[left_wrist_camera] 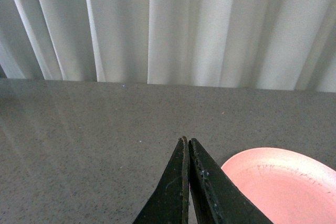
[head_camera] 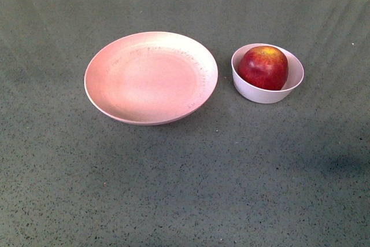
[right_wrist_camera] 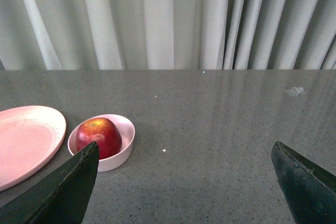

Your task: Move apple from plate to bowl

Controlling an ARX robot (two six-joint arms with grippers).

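Since the apple [head_camera: 263,67] sits inside the bowl [head_camera: 267,92] and the plate [head_camera: 150,77] to its left holds nothing, the transfer step reads as complete, and the task appears to be at its final stage. The bowl stands just to the right of the plate on the grey table [head_camera: 185,189], apart from it by a narrow gap. Neither arm appears in the front view. The left gripper [left_wrist_camera: 187,140] is clenched, its two black fingers pressed together with nothing between them, and it hangs above the table beside the plate rim. The right gripper [right_wrist_camera: 184,182] is released, its fingers spread wide and empty, positioned well on the near side of the bowl and off to its right. In judgement, no further grasp is required; the next move calls only for confirming that the apple rests stable in the bowl and for keeping both arms clear of it.
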